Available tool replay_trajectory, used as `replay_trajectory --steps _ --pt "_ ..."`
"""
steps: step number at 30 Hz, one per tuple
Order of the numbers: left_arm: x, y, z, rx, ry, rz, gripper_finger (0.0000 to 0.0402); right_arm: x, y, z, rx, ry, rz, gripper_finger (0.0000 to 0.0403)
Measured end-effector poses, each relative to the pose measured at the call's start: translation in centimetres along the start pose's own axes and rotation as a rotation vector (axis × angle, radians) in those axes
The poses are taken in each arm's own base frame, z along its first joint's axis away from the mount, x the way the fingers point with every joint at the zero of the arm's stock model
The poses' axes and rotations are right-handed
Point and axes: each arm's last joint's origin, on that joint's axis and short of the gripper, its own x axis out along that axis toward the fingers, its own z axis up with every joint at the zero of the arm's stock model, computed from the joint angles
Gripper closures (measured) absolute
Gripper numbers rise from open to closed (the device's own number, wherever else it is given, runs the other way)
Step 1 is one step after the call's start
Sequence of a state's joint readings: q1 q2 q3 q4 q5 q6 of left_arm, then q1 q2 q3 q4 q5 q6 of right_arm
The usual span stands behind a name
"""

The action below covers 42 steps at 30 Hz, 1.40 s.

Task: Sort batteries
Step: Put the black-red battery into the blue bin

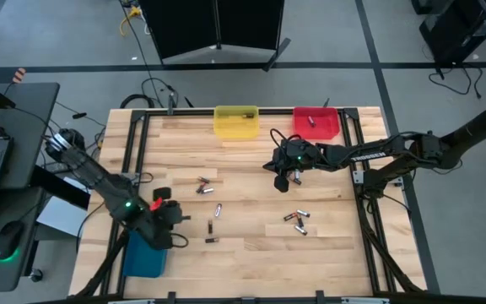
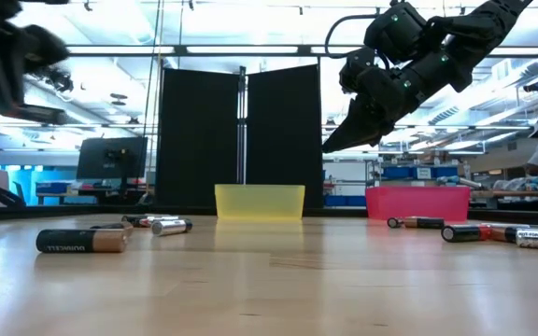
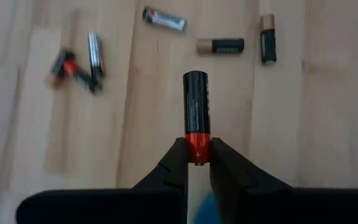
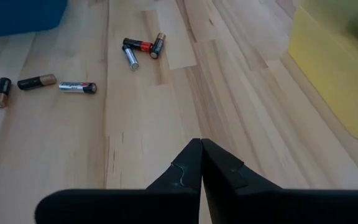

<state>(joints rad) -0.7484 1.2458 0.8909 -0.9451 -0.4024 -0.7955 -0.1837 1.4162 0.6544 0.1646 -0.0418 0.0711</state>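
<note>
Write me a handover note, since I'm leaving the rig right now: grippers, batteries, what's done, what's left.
Left gripper: shut on a black-and-red battery, by the blue bin.
Right gripper: shut, empty, raised over the table near the red bin.
Done: one cell each shows in the yellow bin and the red bin.
Left: loose batteries on the table, a cluster at centre and another at right.

A black battery with a red-orange end (image 3: 196, 115) is sticking out lengthwise, gripped at its red end. Other batteries (image 1: 204, 184) are lying flat in small clusters on the wood, with another cluster (image 1: 296, 221) lying well apart.
</note>
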Motion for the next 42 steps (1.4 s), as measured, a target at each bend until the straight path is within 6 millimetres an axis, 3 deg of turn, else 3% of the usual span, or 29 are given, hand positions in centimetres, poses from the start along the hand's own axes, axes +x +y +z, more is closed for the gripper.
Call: replay_trajectory --steps 11,20,25,42 --pt "-2.1 -3.1 -3.8 -0.297 0.034 -0.110 0.0354 0.0 0.0 0.0 -0.028 -0.001 0.000 0.0381" --pt "-3.3 -3.9 -6.9 -0.485 0.141 -0.094 0.0354 0.0 0.0 0.2 -0.072 -0.016 0.001 0.0390" --pt "-2.8 -4.4 -8.2 -0.497 0.268 -0.007 0.0355 0.0 0.0 0.2 -0.075 -0.022 0.001 0.0382" --pt "0.9 -4.6 -9.3 -0.519 0.349 0.117 0.0355 0.0 0.0 0.2 -0.065 -0.022 0.001 0.0383"
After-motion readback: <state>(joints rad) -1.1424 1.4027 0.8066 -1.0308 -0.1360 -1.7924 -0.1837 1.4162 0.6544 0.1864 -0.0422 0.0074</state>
